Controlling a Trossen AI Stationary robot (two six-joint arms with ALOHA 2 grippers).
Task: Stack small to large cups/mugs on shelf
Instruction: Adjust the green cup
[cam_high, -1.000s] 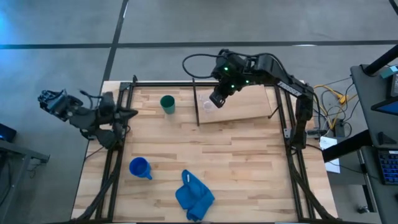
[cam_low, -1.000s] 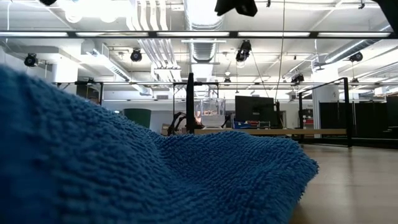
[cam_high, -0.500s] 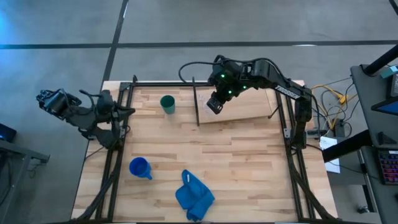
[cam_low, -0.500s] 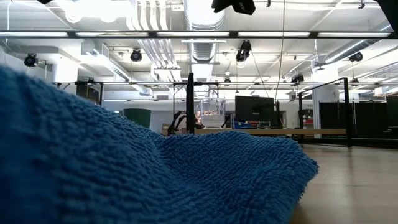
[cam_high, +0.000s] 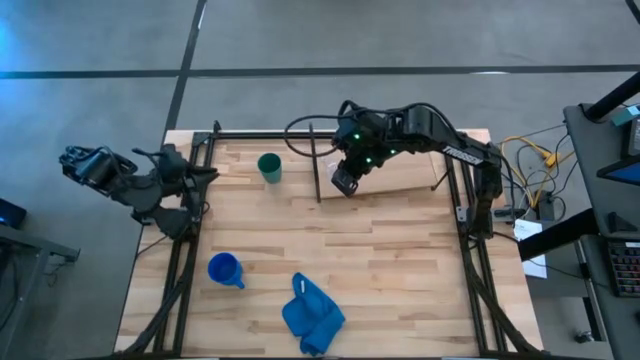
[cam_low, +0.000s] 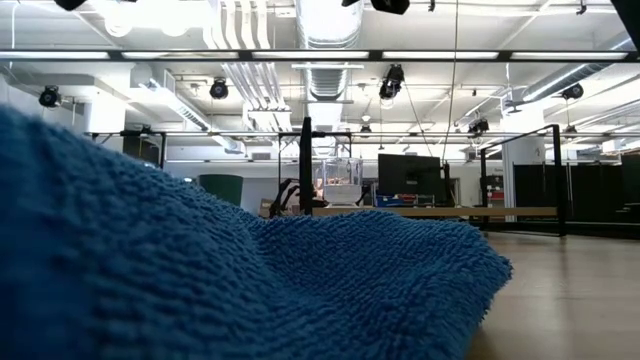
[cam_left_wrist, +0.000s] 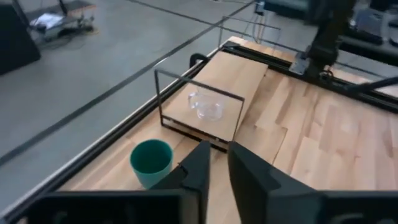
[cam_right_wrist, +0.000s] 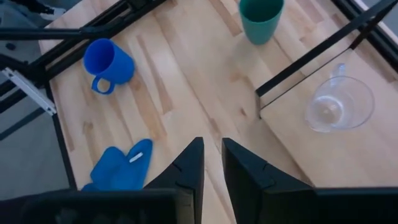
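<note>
So, one cup down, two to go by the look of it: the clear cup (cam_right_wrist: 339, 104) sits upright on the shelf (cam_high: 400, 178), near its rod frame end, at about twelve o'clock on the table (cam_high: 400, 260). The right gripper (cam_high: 343, 180) hangs high above the shelf's edge, empty, fingers close together with only a narrow gap between them, nothing clamped. Over at eleven o'clock the green cup (cam_high: 269, 166) stands on the bare planks just beside the shelf's black rod, not yet on the board. The blue mug (cam_high: 224, 269) is well apart from all that, down at eight o'clock, handle showing, with the blue cloth (cam_high: 312, 313) bunched at six o'clock close to it. The left gripper (cam_left_wrist: 214, 163) waits over the table's left rail at about ten o'clock, fingers nearly together, holding nothing. My guess: the mug or the green cup needs fetching next, and nothing is nested inside anything so far.
</note>
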